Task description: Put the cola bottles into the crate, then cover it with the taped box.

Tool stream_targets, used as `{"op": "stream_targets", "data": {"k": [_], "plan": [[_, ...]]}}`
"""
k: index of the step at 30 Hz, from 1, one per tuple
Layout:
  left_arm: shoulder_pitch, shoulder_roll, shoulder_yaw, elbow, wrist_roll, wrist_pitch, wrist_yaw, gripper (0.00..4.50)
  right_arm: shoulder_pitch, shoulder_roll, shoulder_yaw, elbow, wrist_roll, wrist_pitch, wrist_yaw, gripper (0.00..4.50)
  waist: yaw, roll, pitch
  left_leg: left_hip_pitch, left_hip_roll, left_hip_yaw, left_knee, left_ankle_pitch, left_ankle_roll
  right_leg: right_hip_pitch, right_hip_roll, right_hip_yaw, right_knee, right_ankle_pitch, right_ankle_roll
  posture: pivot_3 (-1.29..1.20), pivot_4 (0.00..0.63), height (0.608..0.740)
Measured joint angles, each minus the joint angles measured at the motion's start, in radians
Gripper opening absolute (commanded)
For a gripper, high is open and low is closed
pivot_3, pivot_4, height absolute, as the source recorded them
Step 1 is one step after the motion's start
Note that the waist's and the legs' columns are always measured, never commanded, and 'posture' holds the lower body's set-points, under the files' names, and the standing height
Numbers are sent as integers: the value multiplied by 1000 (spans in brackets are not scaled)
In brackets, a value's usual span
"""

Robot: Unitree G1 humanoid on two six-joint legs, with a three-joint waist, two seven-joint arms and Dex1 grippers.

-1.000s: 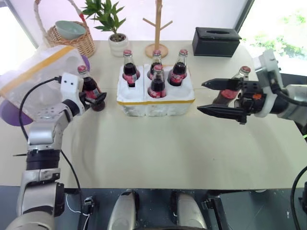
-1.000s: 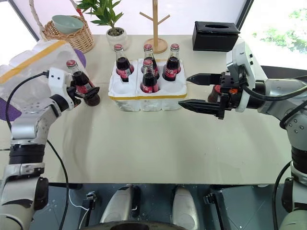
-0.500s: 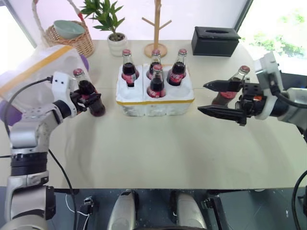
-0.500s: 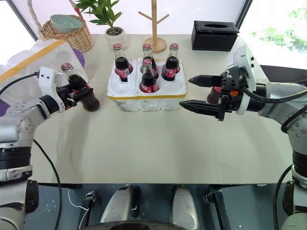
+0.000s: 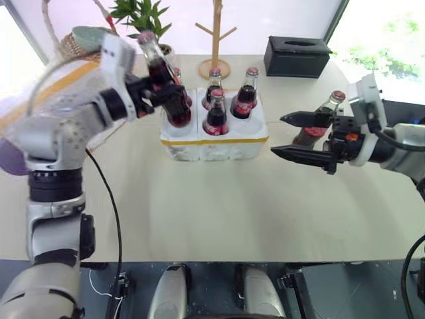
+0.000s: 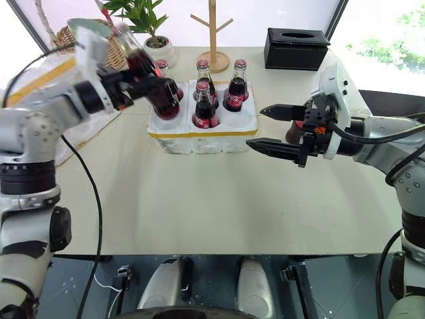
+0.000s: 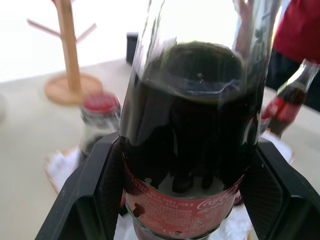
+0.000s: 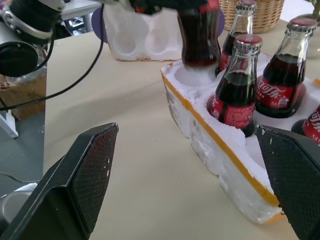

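Observation:
My left gripper is shut on a cola bottle, dark with a red cap, held tilted with its base just over the near left well of the crate. The left wrist view shows that bottle clamped between both fingers. The crate is a low white foam tray with a yellow band, and several cola bottles stand in it. Another cola bottle stands on the table at the right, behind my right gripper, which hangs open and empty beside the crate. The taped box lies at the far left.
Along the table's far edge stand a black tissue box, a wooden mug tree, a potted plant and a wicker basket with a bowl. A purple object pokes out by the taped box.
My left gripper closed on the bottle that stood left of the crate, then lifted it and carried it right, over the crate's near left well. The right arm stayed put.

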Motion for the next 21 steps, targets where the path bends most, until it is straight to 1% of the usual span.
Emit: {"op": "stream_targets", "data": {"k": [4,9,16,18,19,20,21], "plan": [[35,1,-52,21,65,-60,-36,2607,36,-2,-38,-24,14,10,-16,4500,4,0,0,-1,0,0,0,0,0,0,0,0,0,0,0,0,150,736],[54,-2,-101,23,122,-113,-69,2607,44,-2,-51,-25,21,13,-24,4500,5,0,0,-1,0,0,0,0,0,0,0,0,0,0,0,0,150,736],[74,-77,-150,104,213,-185,-61,2607,45,-1,-45,-24,8,1,-24,4500,7,0,0,-1,0,0,0,0,0,0,0,0,0,0,0,0,150,736],[76,-88,-149,120,232,-211,-53,3646,43,0,-38,-21,1,-3,-22,4500,9,0,0,0,0,0,1,0,0,1,0,0,0,0,0,0,150,736],[76,-94,-146,128,237,-223,-49,3966,40,0,-34,-21,0,-4,-21,4500,10,1,0,1,0,0,1,0,0,2,-1,0,0,0,0,0,150,736],[75,-100,-142,134,240,-229,-47,4458,39,1,-26,-21,-3,-5,-21,4500,10,0,-1,1,0,0,1,0,0,3,0,0,0,0,0,0,150,736],[75,-101,-139,136,240,-237,-47,4458,39,2,-24,-21,-6,-6,-22,4500,10,0,-1,1,0,0,1,0,0,3,0,0,0,0,0,0,150,736]]}}
